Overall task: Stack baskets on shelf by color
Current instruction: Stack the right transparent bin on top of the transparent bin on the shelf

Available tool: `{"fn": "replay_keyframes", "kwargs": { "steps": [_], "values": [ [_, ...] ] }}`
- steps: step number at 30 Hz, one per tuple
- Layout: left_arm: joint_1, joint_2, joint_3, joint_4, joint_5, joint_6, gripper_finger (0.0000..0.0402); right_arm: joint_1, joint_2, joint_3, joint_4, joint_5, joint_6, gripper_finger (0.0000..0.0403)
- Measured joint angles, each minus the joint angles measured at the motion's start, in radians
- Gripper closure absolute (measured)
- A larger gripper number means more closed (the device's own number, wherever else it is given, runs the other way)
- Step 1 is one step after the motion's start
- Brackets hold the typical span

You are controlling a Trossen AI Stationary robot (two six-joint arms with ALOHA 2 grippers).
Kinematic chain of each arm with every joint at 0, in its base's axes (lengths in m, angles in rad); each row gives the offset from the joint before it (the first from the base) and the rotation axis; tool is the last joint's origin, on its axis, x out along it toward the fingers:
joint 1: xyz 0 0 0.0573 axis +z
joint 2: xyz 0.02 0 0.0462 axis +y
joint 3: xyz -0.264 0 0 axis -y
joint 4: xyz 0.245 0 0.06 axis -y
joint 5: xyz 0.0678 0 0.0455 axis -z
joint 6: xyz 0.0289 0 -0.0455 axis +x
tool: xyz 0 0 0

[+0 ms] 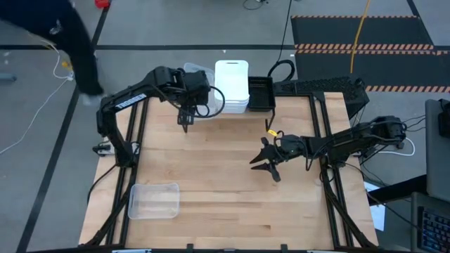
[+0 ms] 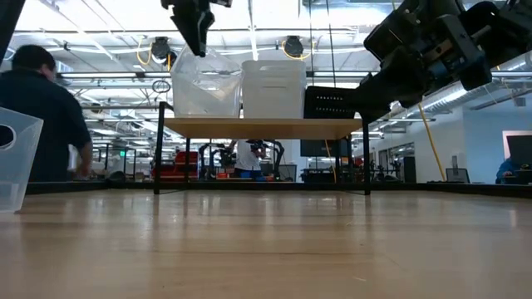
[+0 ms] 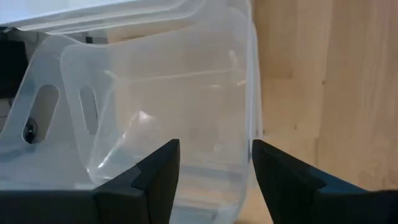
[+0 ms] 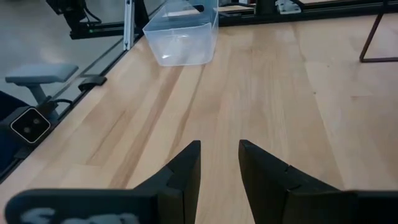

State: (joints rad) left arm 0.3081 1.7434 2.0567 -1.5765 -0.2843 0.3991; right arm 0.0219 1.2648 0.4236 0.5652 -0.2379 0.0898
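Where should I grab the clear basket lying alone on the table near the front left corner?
Probably by one long rim wall, coming straight down from above. The clear basket sits upright with its mouth open to the top and bare table all around, so one finger can drop inside and one outside. The open right gripper hovers mid-table; the open left gripper is by the shelf.

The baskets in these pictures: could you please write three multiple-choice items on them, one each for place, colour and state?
1. Where does the lone clear basket lie?
A. on the shelf
B. on the tabletop's near left corner
C. in the right tool

2. What colour is the middle stack on the shelf?
A. white
B. black
C. red

3. How is the left tool?
A. shut on a basket
B. open, empty
C. out of view

Answers: B, the high view shows it alone on the table; A, white between the clear stack and the black stack; B, its fingers stand apart, holding nothing.
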Motion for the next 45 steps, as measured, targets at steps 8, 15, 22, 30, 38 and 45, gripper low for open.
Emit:
{"fn": "replay_keyframes", "kwargs": {
  "steps": [8, 15, 22, 30, 38, 45],
  "values": [
    [0.018, 0.001, 0.0, 0.001, 0.022, 0.028, 0.032, 0.0, 0.0, 0.0, 0.039, 0.0, 0.0, 0.0298],
    [0.015, -0.019, 0.0, 0.007, 0.002, 0.023, 0.0387, 0.0, 0.001, 0.0, 0.037, 0.0, 0.0, 0.0298],
    [0.024, -0.086, 0.0, 0.018, -0.023, -0.026, 0.0393, 0.0, 0.001, 0.0, 0.036, 0.0, -0.001, 0.0298],
    [0.083, -0.11, -0.003, 0.121, 0.133, -0.041, 0.0394, 0.0, 0.001, 0.0, 0.036, 0.0, -0.002, 0.0298],
    [0.122, -0.127, -0.111, 0.138, 0.139, -0.031, 0.0394, 0.018, 0.001, 0.0, 0.02, 0.0, 0.011, 0.0298],
    [0.138, -0.209, -0.31, 0.281, 0.214, 0.003, 0.0397, 0.027, 0.001, 0.0, 0.017, 0.0, -0.006, 0.0298]
  ]
}}
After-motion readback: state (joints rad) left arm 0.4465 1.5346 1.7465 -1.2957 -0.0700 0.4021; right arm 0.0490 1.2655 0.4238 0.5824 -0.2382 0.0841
